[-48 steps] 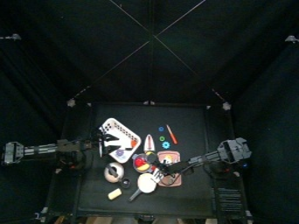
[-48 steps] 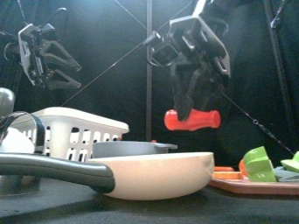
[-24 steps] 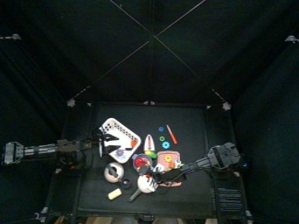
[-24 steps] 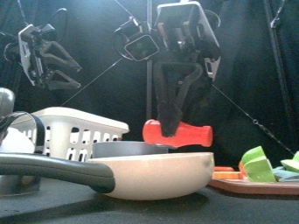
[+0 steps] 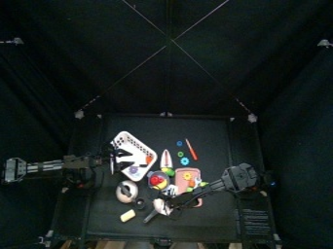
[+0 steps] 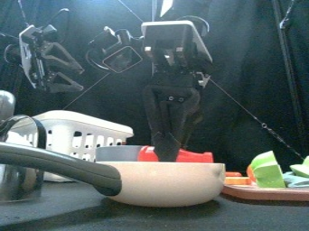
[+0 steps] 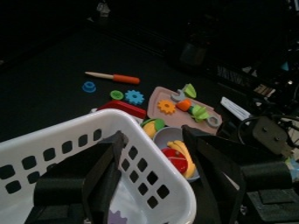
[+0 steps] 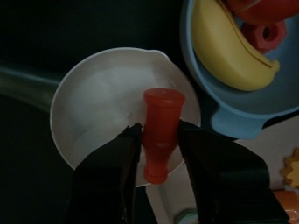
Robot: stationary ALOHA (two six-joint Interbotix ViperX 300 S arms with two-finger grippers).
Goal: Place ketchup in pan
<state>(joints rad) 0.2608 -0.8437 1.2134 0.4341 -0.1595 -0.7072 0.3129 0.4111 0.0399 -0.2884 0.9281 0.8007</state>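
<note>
The ketchup (image 8: pixel 160 109) is a red bottle held between my right gripper's (image 8: pixel 162 133) jaws, directly over the whitish inside of the small round pan (image 8: pixel 105 101). In the front view the bottle (image 6: pixel 193 156) sits just behind the pan's rim (image 6: pixel 163 183), its lower part hidden by it, with the right gripper (image 6: pixel 164 143) hanging above. The pan's grey handle (image 6: pixel 60 167) runs to the left. In the top view the pan (image 5: pixel 166 204) is at the table's front. My left gripper (image 7: pixel 162 171) is open and empty, resting at the table's left (image 5: pixel 89 173).
A white basket (image 6: pixel 72 135) stands left of the pan, under the left gripper. A blue bowl with a banana (image 8: pixel 239 52) lies beside the pan. A tray of toy vegetables (image 6: pixel 259 188) is at the right. A red and white thing lies further back.
My right gripper has come forward and down with the ketchup, from well above the table to just over the pan. The left arm has not moved.
</note>
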